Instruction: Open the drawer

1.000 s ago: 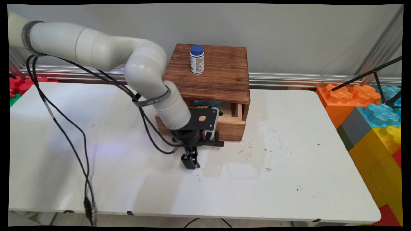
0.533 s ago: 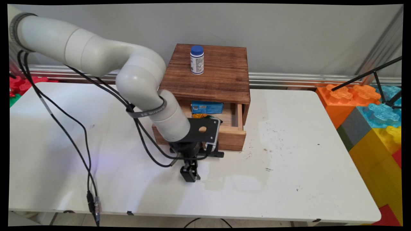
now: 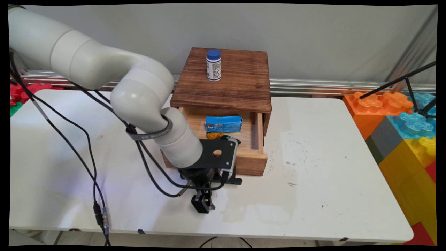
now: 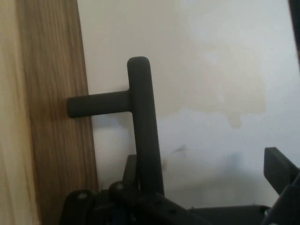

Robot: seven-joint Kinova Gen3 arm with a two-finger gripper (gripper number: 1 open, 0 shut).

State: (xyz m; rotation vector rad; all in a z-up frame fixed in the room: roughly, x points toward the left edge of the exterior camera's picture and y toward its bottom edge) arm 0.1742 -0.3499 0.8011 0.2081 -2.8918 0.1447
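Wooden and dark-stained, a small cabinet is seen at the centre of the frame, set on a white table against the wall. Its single drawer is drawn out toward the bottom of the frame, and a blue box is shown lying inside it, with a crumpled green and orange packet just below the box. A white bottle with a blue cap is pictured upright on the cabinet's top, toward its upper left.

The black gripper is held low at the drawer's front, below centre of the frame. In the hand view the black drawer handle is seen running upright beside the wooden drawer front, joined to it by a short post. One finger is seen well clear at the right edge; the handle's bar is lost behind the linkage at the bottom, but the claw is open, not closed on it.

Large toy building blocks in orange, blue and yellow are stacked at the right edge.
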